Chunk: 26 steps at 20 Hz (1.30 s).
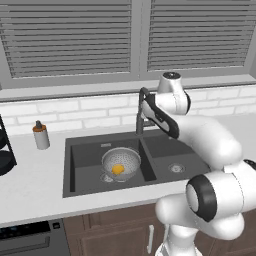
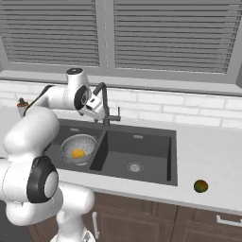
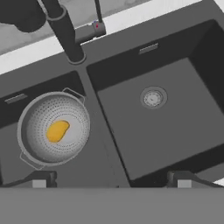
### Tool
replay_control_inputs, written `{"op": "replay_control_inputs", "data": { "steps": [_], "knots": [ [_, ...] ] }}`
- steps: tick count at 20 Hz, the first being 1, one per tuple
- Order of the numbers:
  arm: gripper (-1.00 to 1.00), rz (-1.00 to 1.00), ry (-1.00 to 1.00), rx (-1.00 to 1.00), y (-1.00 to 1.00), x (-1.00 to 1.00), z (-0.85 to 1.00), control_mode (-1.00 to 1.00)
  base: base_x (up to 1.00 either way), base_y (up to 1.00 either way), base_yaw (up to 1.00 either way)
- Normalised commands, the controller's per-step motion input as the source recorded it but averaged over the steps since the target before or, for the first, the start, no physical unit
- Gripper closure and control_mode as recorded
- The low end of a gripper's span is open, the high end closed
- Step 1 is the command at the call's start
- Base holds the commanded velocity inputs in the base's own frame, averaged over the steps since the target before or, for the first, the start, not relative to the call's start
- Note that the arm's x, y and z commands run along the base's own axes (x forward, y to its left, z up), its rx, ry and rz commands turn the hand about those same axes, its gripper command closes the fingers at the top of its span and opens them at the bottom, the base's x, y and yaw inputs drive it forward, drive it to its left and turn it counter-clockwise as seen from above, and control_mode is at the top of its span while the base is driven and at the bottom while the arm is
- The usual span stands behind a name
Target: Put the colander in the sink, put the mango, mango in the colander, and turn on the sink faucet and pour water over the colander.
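The silvery perforated colander (image 3: 53,130) sits in the left basin of the dark grey sink (image 3: 175,131), also seen in the left base view (image 1: 121,163) and right base view (image 2: 79,147). A yellow-orange mango (image 3: 57,130) lies inside it. A darker greenish mango (image 2: 201,186) rests on the counter to the right of the sink. The gooseneck sink faucet (image 2: 105,109) stands behind the divider between the basins. My gripper (image 3: 111,181) hangs open and empty high above the sink, close to the faucet's top (image 2: 96,107). The water is out of view.
A small grey bottle with a brown top (image 1: 41,135) stands on the counter left of the sink. A dark round object (image 1: 5,152) sits at the far left. White tile wall and a blinded window rise behind. My arm crosses above the right basin (image 1: 176,168).
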Motion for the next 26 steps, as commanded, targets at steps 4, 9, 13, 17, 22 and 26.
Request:
{"op": "replay_control_inputs", "data": {
  "steps": [4, 9, 13, 17, 22, 26],
  "knots": [
    [-1.0, 0.07, 0.0, 0.05, -0.77, 0.0, 0.15, -1.0, 0.0, 0.0, 0.0],
    [-1.0, 0.07, 0.0, 0.08, -0.87, -0.04, 0.02, -1.0, 0.0, 0.0, 0.0],
    [-1.0, 0.07, 0.0, 0.06, -0.84, -0.1, 0.0, -1.0, 0.0, 0.0, 0.0],
    [-1.0, 0.08, 0.0, 0.03, -0.78, -0.18, 0.0, -1.0, 0.0, 0.0, 0.0],
    [-1.0, 0.06, 0.01, 0.0, -0.6, -0.02, 0.0, -1.0, 0.0, 0.0, 0.0],
    [-1.0, 0.01, 0.07, 0.0, -0.51, 0.0, -0.06, -1.0, 0.0, 0.0, 0.0]
  ]
}}
